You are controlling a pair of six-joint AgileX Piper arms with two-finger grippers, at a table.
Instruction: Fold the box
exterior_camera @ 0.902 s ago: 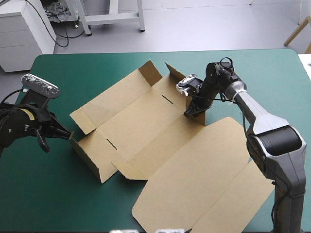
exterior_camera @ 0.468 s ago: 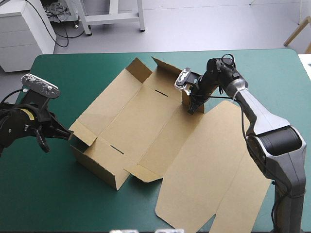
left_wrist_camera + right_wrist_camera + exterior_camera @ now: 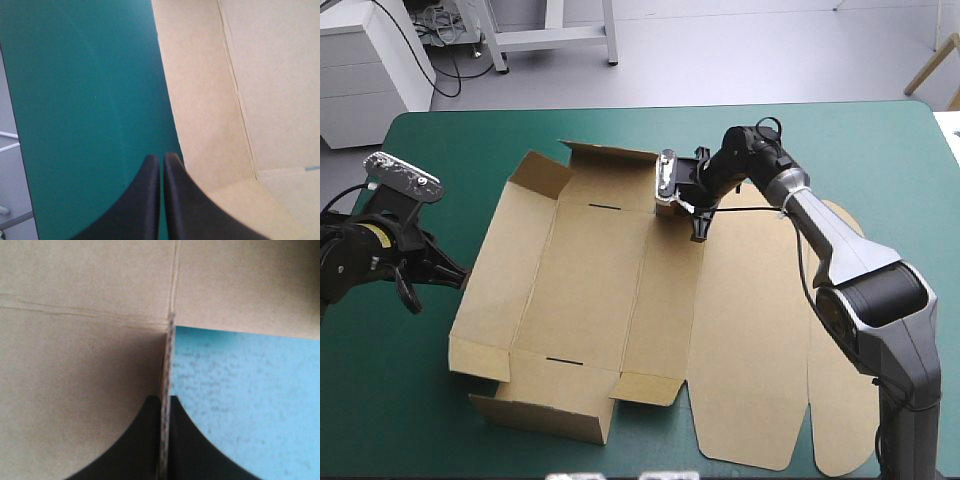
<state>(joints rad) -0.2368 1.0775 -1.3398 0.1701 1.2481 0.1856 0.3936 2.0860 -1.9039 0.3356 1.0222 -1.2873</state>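
Table (image 3: pixel 410 400) holds box (image 3: pixel 580 290); wrist views show right fingers (image 3: pixel 135 450) pinching it, left fingers (image 3: pixel 142 210) closed

Beyond the far edge of the teal-green desk (image 3: pixel 470 140) lies a pale grey floor (image 3: pixel 740 50), evenly lit. A white cabinet (image 3: pixel 365 75) stands off the far left corner, with black cables (image 3: pixel 442 30) beside it. A white metal frame (image 3: pixel 555 38) stands farther along. Pale wooden legs (image 3: pixel 930 65) show off the far right corner.

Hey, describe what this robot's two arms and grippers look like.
The right arm has silver-grey and dark grey rounded segments and a black wrist. The left arm is black with a small yellow marking. The left gripper and right gripper each carry two broad black fin-shaped fingers.
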